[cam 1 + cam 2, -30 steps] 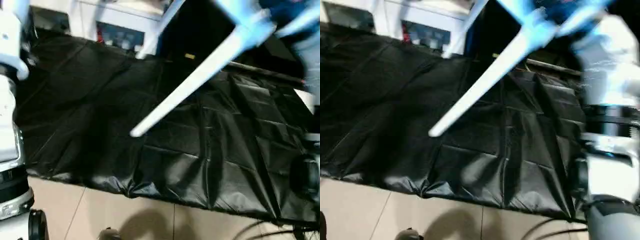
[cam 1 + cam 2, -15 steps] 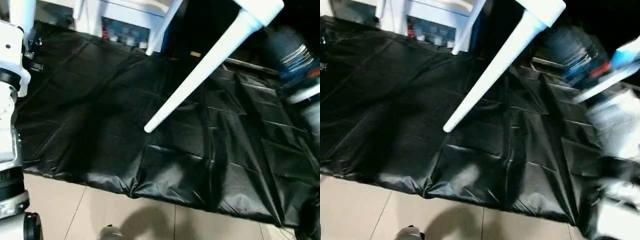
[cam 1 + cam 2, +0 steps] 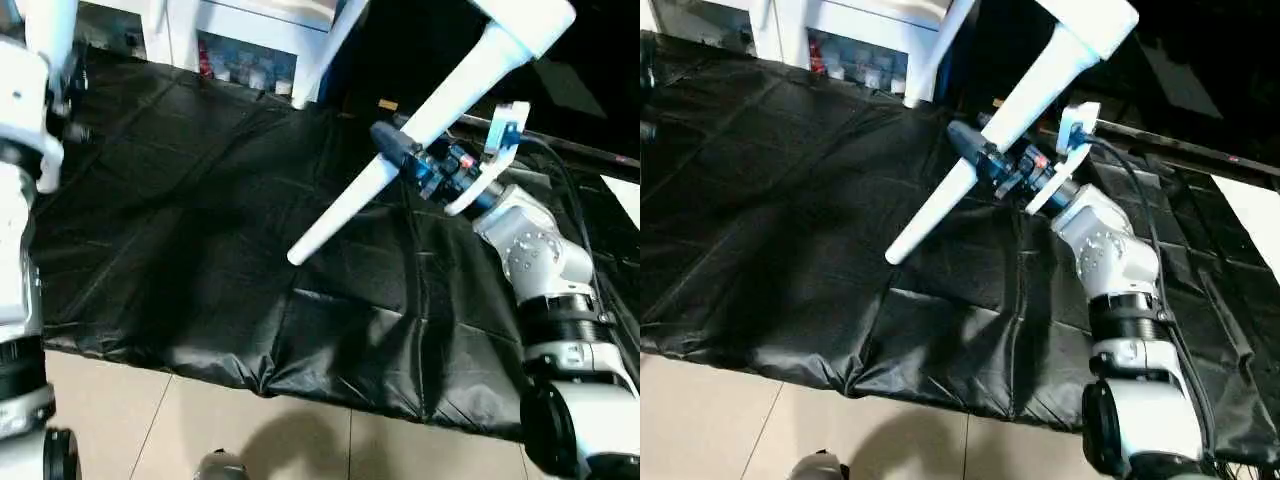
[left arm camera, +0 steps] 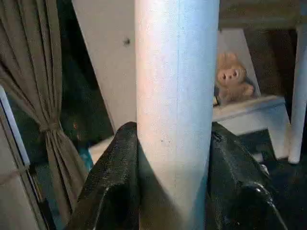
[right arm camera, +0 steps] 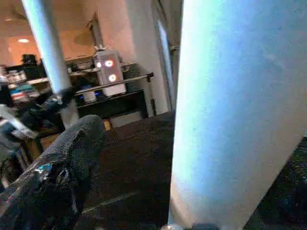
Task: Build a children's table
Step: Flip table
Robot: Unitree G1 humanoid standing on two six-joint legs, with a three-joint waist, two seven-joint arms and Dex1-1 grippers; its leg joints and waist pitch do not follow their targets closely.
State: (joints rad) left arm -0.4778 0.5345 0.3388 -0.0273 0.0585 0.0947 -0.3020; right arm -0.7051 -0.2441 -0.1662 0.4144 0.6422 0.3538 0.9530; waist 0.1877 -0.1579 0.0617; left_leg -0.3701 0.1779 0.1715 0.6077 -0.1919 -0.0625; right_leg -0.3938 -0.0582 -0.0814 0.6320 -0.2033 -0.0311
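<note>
Black crinkled sheeting covers the work table beneath the raised white plastic children's table, legs seemingly fitted: left end effector (image 4: 175,182) clamps one tapered white tube leg (image 4: 176,96), right end effector (image 3: 975,160) spreads wide beside another (image 3: 985,150), ungripped.

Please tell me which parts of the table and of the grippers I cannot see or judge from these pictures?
- Tabletop: cut off by the top edge in both eye views; its other sockets cannot be checked.
- Left gripper: the left wrist view shows it clamped on a leg, whose ends run past the picture's edges.
- Right gripper: its far finger is hidden behind the slanting leg in the eye views; contact cannot be judged.
</note>
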